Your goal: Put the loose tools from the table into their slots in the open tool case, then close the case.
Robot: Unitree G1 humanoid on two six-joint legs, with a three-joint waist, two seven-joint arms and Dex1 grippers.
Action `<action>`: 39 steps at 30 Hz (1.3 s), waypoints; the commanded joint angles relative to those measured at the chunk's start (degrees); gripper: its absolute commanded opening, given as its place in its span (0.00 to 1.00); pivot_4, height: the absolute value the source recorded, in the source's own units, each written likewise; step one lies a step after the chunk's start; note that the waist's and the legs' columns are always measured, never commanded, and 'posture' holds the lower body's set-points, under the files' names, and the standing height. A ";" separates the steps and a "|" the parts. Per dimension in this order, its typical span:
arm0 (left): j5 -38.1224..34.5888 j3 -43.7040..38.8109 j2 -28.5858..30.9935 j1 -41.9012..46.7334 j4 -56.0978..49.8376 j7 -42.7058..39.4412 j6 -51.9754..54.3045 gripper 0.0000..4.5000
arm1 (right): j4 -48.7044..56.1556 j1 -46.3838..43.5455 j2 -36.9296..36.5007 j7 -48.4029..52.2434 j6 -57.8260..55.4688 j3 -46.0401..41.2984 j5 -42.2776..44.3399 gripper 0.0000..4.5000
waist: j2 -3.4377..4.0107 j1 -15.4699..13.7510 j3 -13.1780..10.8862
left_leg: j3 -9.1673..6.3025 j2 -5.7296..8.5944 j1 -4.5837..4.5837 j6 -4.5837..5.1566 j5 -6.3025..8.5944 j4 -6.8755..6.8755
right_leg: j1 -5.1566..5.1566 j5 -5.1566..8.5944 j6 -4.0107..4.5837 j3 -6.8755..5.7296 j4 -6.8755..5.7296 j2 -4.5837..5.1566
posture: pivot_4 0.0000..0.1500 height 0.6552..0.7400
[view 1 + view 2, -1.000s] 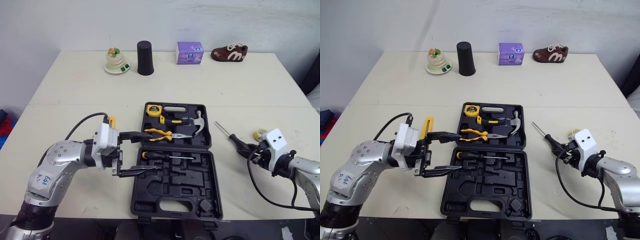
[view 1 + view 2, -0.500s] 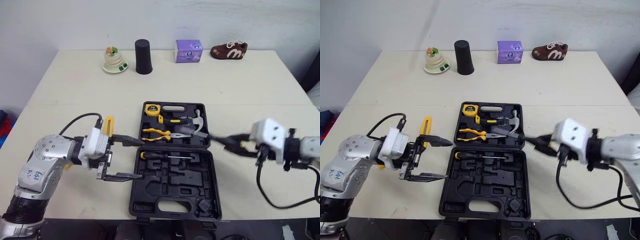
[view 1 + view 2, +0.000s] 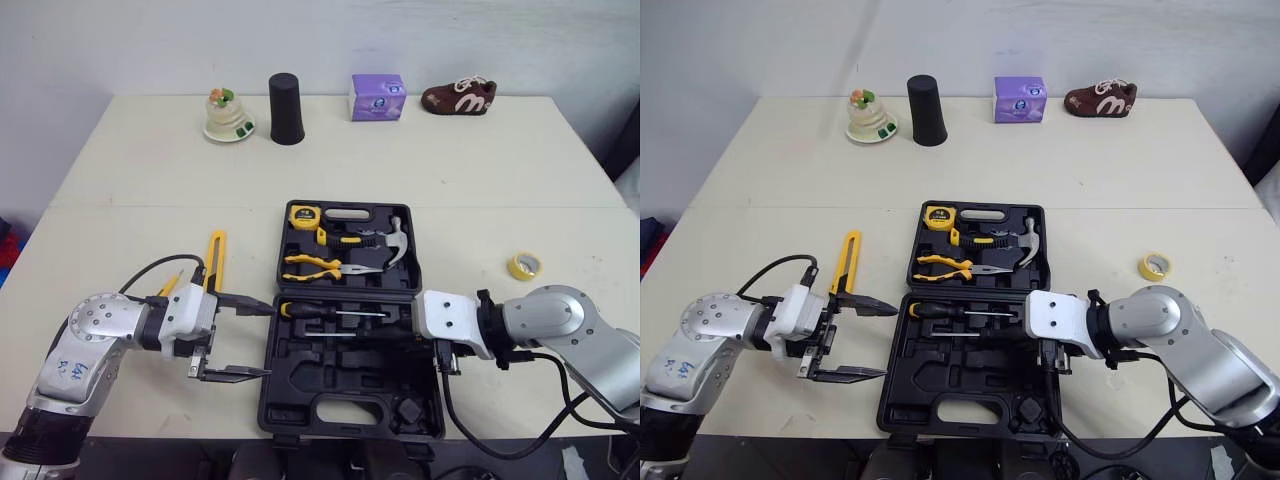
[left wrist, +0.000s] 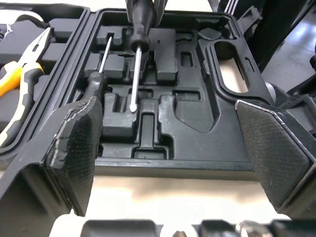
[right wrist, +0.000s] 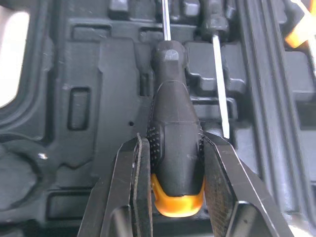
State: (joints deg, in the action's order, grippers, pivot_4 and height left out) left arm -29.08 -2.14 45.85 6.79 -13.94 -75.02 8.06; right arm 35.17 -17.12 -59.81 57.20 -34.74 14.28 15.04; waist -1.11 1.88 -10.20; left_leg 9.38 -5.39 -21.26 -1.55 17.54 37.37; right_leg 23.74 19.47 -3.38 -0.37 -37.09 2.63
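Note:
The black tool case (image 3: pixel 268 400) lies open in front of me. Its lid half holds a yellow tape measure (image 3: pixel 305 218), pliers (image 3: pixel 320 266) and a hammer (image 3: pixel 388 243). One screwdriver (image 3: pixel 330 312) lies in a slot of the near tray. My right gripper (image 5: pixel 176 148) is shut on a second, black-handled screwdriver (image 5: pixel 175 113) with an orange end, held low over the near tray with its shaft (image 4: pixel 134 74) pointing along the slots. My left gripper (image 3: pixel 262 338) stands open at the case's left edge, holding nothing. A yellow tool (image 3: pixel 213 262) lies on the table left of the case.
A yellow tape roll (image 3: pixel 523 265) lies on the table right of the case. Along the far edge stand a small dish (image 3: pixel 227 115), a black cup (image 3: pixel 287 95), a purple box (image 3: pixel 378 97) and a brown shoe (image 3: pixel 458 97).
My right gripper has carried the screwdriver from the table beside the tape roll leftward to over the case's near tray. My left gripper has drawn back a little toward the left.

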 commanded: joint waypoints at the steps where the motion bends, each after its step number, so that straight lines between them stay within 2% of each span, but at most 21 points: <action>1: -0.29 -0.92 0.40 -0.55 -2.34 0.61 -0.14 1.00 | -0.88 0.74 -0.22 -0.11 1.78 0.38 -2.92 0.21 | 0.00 -0.01 0.00 | 0.02 0.00 0.00 0.01 0.01 0.00 | 0.00 0.00 0.00 0.01 -0.01 0.00 | 1.00 1.00; 9: 0.15 -0.99 0.14 -1.18 -2.63 1.87 -0.23 1.00 | -0.54 1.20 0.99 0.15 -1.12 -0.44 -0.98 0.21 | 0.00 0.05 0.00 | 0.08 0.01 0.07 0.02 0.01 0.05 | 0.01 0.00 0.01 0.09 -0.14 -0.02 | 1.00 1.00; 11: 0.13 -0.93 0.07 -1.19 -2.72 2.27 -0.19 1.00 | 0.53 1.59 1.97 1.51 -4.38 -1.85 3.60 0.45 | -0.02 0.03 0.01 | 0.08 0.00 0.08 0.02 0.01 0.08 | 0.01 0.00 0.01 0.10 -0.18 -0.03 | 1.00 1.00; 14: 0.07 -0.80 0.14 -1.39 -2.84 2.52 -0.19 1.00 | -2.99 1.39 4.34 0.02 2.88 -3.81 1.04 0.75 | -0.02 0.12 0.00 | 0.10 -0.02 0.08 0.03 0.02 0.13 | 0.02 0.00 0.01 0.14 -0.25 -0.03 | 1.00 1.00; 18: 0.15 -0.81 0.29 -1.44 -2.61 2.58 -0.30 1.00 | -7.73 1.46 6.13 4.35 9.78 -7.78 5.09 0.75 | -0.04 0.09 -0.01 | 0.16 0.07 0.08 0.10 0.05 0.25 | 0.04 0.00 0.01 0.17 -0.33 -0.07 | 1.00 1.00; 22: 0.42 -0.81 0.20 -0.94 -1.98 2.79 -0.46 1.00 | -12.02 1.86 13.79 7.40 19.22 -10.65 10.09 0.75 | -0.09 0.13 -0.01 | 0.16 0.11 0.09 0.08 0.07 0.33 | 0.01 -0.01 0.00 0.19 -0.37 -0.19 | 1.00 1.00; 25: 0.61 -0.56 -0.03 -0.77 -1.93 3.14 -0.47 1.00 | -15.84 3.04 16.96 7.63 21.05 -9.91 9.83 0.57 | -0.09 0.04 -0.01 | 0.16 0.07 0.10 0.05 0.07 0.36 | 0.02 -0.01 0.01 0.19 -0.42 -0.22 | 1.00 1.00; 27: 0.64 -0.50 0.00 -0.76 -1.83 3.14 -0.47 1.00 | -17.48 3.10 18.63 7.28 21.49 -8.91 9.27 0.37 | -0.09 0.03 -0.01 | 0.18 0.07 0.09 0.06 0.08 0.42 | 0.01 -0.01 0.01 0.20 -0.43 -0.19 | 1.00 1.00; 29: 0.75 -0.43 0.04 -0.65 -1.66 3.13 -0.43 1.00 | -19.44 3.09 20.16 7.25 21.67 -7.32 8.35 0.11 | -0.09 0.11 -0.01 | 0.22 0.02 0.09 0.10 0.10 0.49 | 0.01 -0.02 0.00 0.24 -0.48 -0.14 | 1.00 1.00; 30: 0.80 -0.42 0.06 -0.57 -1.58 3.13 -0.40 1.00 | -20.45 3.15 20.60 7.37 22.26 -6.56 7.45 0.01 | -0.09 0.16 -0.01 | 0.25 0.03 0.10 0.12 0.11 0.53 | 0.01 -0.03 0.00 0.27 -0.49 -0.14 | 1.00 1.00; 36: 1.09 -0.53 0.18 -0.33 -1.40 3.24 -0.14 1.00 | -29.49 3.00 20.79 8.38 28.30 -1.97 -0.42 0.01 | -0.10 0.23 0.00 | 0.36 0.07 0.19 0.12 0.11 0.59 | 0.02 -0.06 0.02 0.36 -0.60 -0.17 | 1.00 1.00; 39: 1.09 -0.79 0.41 -0.65 -1.51 3.25 0.02 1.00 | -30.30 3.17 21.25 7.57 27.01 -0.86 -1.28 0.01 | -0.19 0.34 0.05 | 0.39 0.03 0.32 0.12 0.11 0.59 | -0.07 -0.08 0.04 0.39 -0.63 -0.18 | 1.00 1.00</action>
State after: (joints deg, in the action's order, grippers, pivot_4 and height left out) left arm -27.87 -2.09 45.84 6.16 -14.83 -71.89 8.13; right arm 6.84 -14.98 -38.37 65.24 -6.48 11.96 16.61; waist -1.29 2.22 -10.15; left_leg 9.78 -5.37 -20.90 -1.44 17.65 37.97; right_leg 23.64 19.37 -3.33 0.02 -37.72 2.45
